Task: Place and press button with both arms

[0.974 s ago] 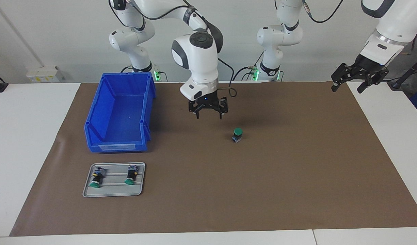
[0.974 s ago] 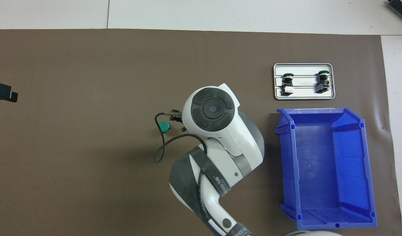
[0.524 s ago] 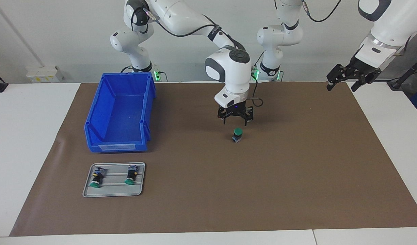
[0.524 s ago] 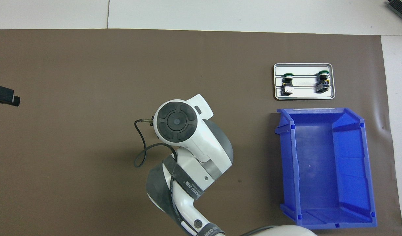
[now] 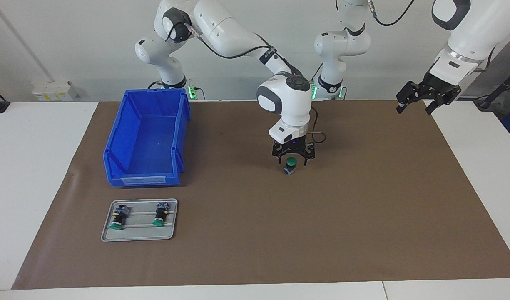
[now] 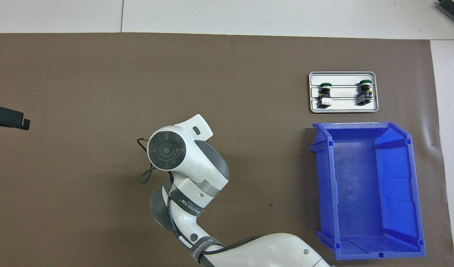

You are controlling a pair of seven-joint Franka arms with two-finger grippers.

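One button (image 5: 290, 166) stands upright with its green cap up on the brown mat (image 5: 363, 200), near the middle of the table. My right gripper (image 5: 293, 161) hangs straight down over it, open, with a finger on each side of the cap; whether they touch it cannot be told. In the overhead view the right arm's wrist (image 6: 166, 149) hides the button. My left gripper (image 5: 414, 110) is open and empty, raised over the mat's edge at the left arm's end; only its tip (image 6: 9, 119) shows from overhead.
A grey tray (image 5: 138, 238) (image 6: 343, 110) holds two more buttons (image 5: 118, 217) (image 5: 160, 214) lying on their sides, at the right arm's end, farther from the robots. A blue bin (image 5: 142, 179) (image 6: 325, 185) stands beside the tray, nearer to the robots.
The right arm moved a short way toward the left arm's end and lowered its open gripper onto the button's cap. The left gripper drifted a little toward the middle.
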